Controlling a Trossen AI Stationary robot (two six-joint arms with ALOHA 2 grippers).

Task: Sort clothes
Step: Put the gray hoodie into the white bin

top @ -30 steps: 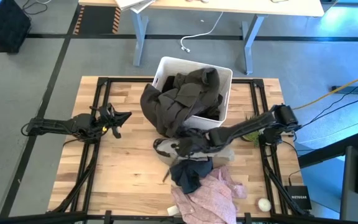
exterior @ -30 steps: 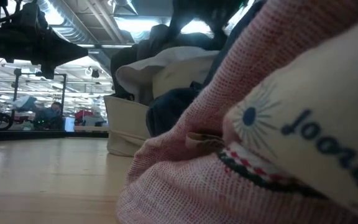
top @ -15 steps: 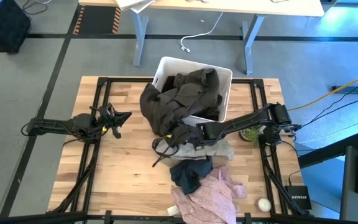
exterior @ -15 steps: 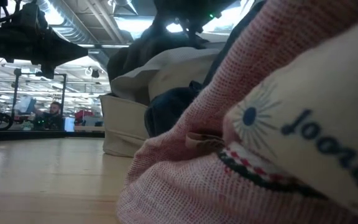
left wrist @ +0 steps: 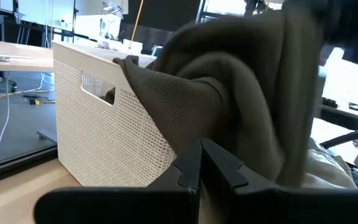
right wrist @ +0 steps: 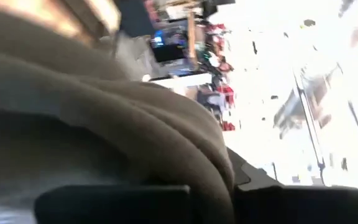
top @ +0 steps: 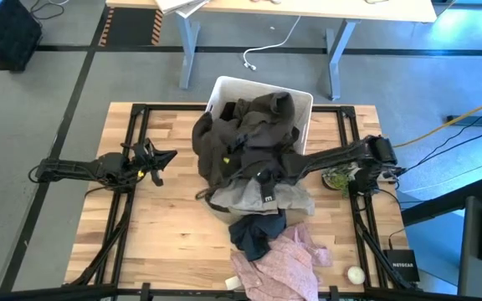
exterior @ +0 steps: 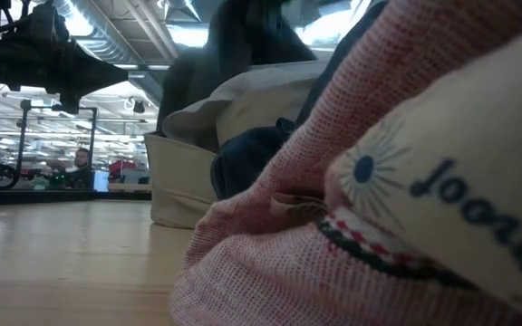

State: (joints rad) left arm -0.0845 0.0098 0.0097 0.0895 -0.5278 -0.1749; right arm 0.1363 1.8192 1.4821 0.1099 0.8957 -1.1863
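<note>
On the left of the bench (top: pixel 141 242), the left gripper (top: pixel 167 155) waits above the wood, its fingers (left wrist: pixel 188 169) pressed together on nothing, pointing toward the white bin (top: pixel 221 88).

In the middle, the large olive-green garment (top: pixel 245 134) spills out of the bin and hangs over its front wall onto the bench. Just in front of it lies the grey-beige garment (top: pixel 287 199), then the small dark navy garment (top: pixel 256 234), and nearest the front edge the pale pink garment (top: pixel 279 263), which fills most of the low view.

From the right, the right arm reaches across to the pile, its right gripper (top: pixel 262 180) sitting at the seam between the olive-green cloth and the grey-beige piece. Folds of fabric crowd its wrist view, and I cannot tell whether its fingers are apart or clamped on cloth.

The step in hand looks like picking a garment off the heap by the bin. The next move likely calls for a firm pinch on a single layer, then a lift clear of the neighbouring clothes, since the pieces overlap and could drag each other along.
</note>
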